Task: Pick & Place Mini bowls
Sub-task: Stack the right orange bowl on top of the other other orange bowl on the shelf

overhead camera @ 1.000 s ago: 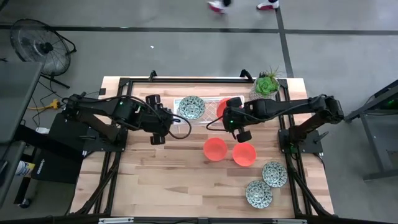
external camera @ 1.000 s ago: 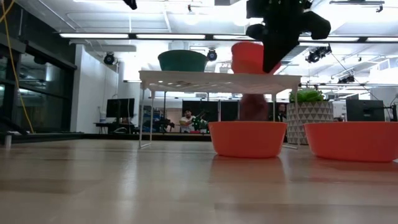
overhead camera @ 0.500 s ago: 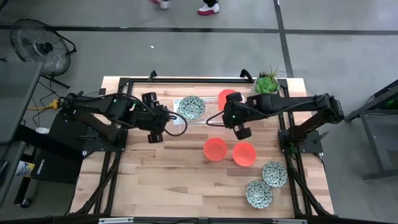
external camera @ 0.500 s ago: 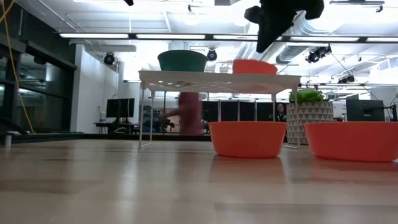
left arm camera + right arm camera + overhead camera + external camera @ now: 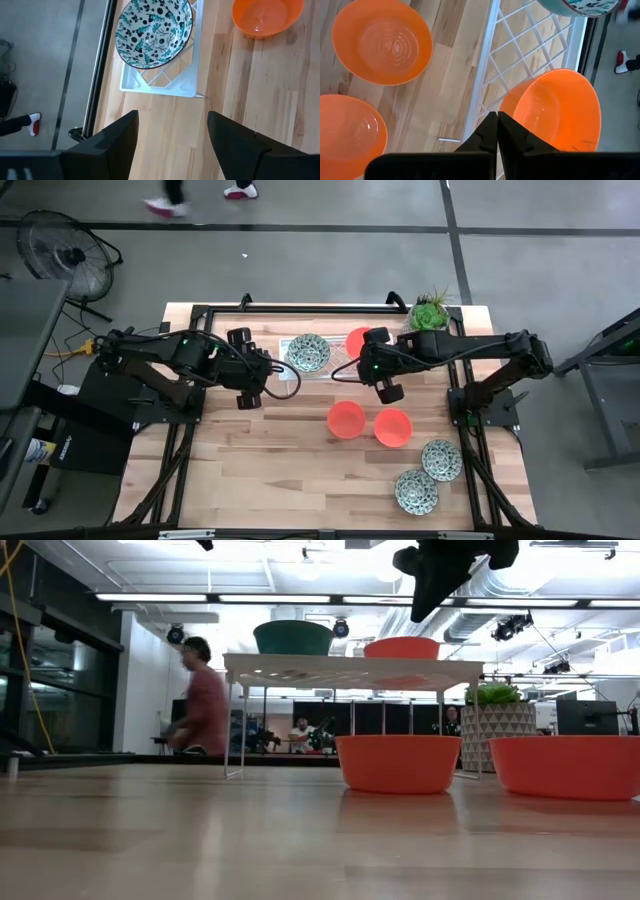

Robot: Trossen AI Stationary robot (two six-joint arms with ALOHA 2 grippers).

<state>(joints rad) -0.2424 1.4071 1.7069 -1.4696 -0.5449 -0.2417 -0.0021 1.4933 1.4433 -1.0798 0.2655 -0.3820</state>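
Note:
A white wire rack (image 5: 335, 370) stands at the table's far side. On it rest a mosaic bowl (image 5: 308, 352) (image 5: 154, 32) and an orange bowl (image 5: 358, 338) (image 5: 555, 110) (image 5: 402, 648), each upright on its base. Two more orange bowls (image 5: 346, 419) (image 5: 392, 427) and two mosaic bowls (image 5: 440, 459) (image 5: 415, 491) sit on the table. My right gripper (image 5: 378, 368) (image 5: 496, 120) hangs shut above the rack's near edge, beside the racked orange bowl and clear of it. My left gripper (image 5: 255, 370) (image 5: 172, 125) hovers open, left of the rack.
A pale pot with a green plant (image 5: 430, 313) (image 5: 497, 730) stands at the far right corner beside the rack. Bare wood lies along the table's left and near parts (image 5: 260, 470). A person (image 5: 200, 710) walks behind the table.
My right gripper has let go of the orange bowl over the rack and risen. The bowl, held tilted a second ago, now stands level on the rack's right part. The person behind the table has walked toward the left.

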